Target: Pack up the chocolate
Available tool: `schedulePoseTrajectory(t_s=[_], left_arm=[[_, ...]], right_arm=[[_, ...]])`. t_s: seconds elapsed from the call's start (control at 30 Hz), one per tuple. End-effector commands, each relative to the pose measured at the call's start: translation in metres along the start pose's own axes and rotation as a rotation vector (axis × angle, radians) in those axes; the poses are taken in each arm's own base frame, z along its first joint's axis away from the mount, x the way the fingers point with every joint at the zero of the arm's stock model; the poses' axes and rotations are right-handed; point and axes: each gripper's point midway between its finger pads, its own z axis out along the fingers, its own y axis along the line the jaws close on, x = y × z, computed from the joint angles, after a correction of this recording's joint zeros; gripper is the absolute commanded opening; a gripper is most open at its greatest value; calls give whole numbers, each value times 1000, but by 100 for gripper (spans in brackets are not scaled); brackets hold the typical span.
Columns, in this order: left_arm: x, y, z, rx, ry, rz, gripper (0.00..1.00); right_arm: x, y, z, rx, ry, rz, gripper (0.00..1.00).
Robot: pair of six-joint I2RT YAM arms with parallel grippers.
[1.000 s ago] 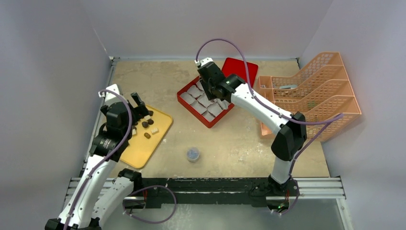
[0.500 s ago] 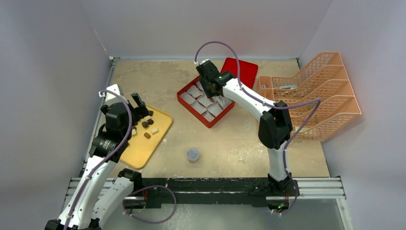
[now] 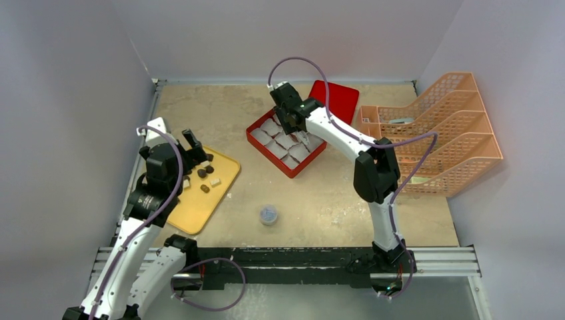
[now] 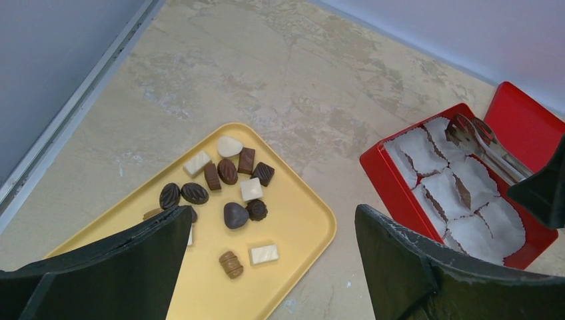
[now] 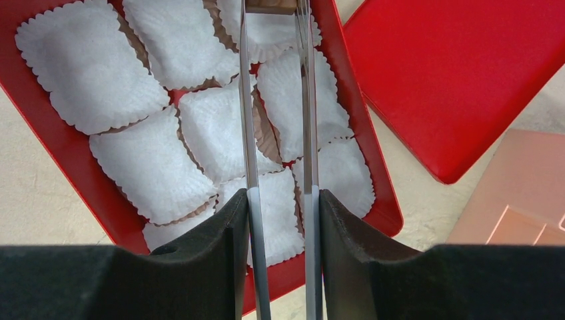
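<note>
Top external view: the right gripper [image 3: 291,122] hangs over the red box [image 3: 266,152] and the left gripper [image 3: 194,148] hangs over the yellow tray [image 3: 193,207].

In the right wrist view, the right fingers are clamped on a pair of metal tongs [image 5: 244,133]. The tongs' two arms reach out over the white paper liners [image 5: 90,73] that fill the box. Something brown shows between the tong tips at the top edge of that view; what it is cannot be told. The red lid [image 5: 460,73] lies flat just beside the box. In the left wrist view, the left fingers are spread wide and hold nothing. The chocolate [image 4: 228,171] lies loose on the tray in a cluster, mostly dark brown with a few cream pieces, well apart from the box.
</note>
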Motion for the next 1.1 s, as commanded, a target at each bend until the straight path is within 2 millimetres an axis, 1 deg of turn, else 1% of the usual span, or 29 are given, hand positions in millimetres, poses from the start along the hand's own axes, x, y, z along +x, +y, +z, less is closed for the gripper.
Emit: schedulePoseTrajectory(t_s=[0.0,0.2,0.57,0.67,0.8,0.87,1.07], left_arm=[[-15,-2,-2,10,-57,-8,92],[-16,0,-3,5,-63,-10,92],[-17,1,-4,1,-69,-14,92],[-17,1,-5,2,-69,-14,92],[-17,2,-5,-1,-70,-14,92],[-18,2,-5,0,-70,-17,92],[-19,2,-6,0,-73,-23,92]], right_arm=[[-30,-3,-9,-7,-82,27,34],[-31,-4,-8,5,-80,25,39],[-29,-12,-17,24,-72,19,47],[-30,-14,-20,27,-76,20,47],[-35,-17,-27,32,-93,22,43],[-38,-19,-33,31,-101,34,43],[-35,-18,-52,-8,-90,55,42]])
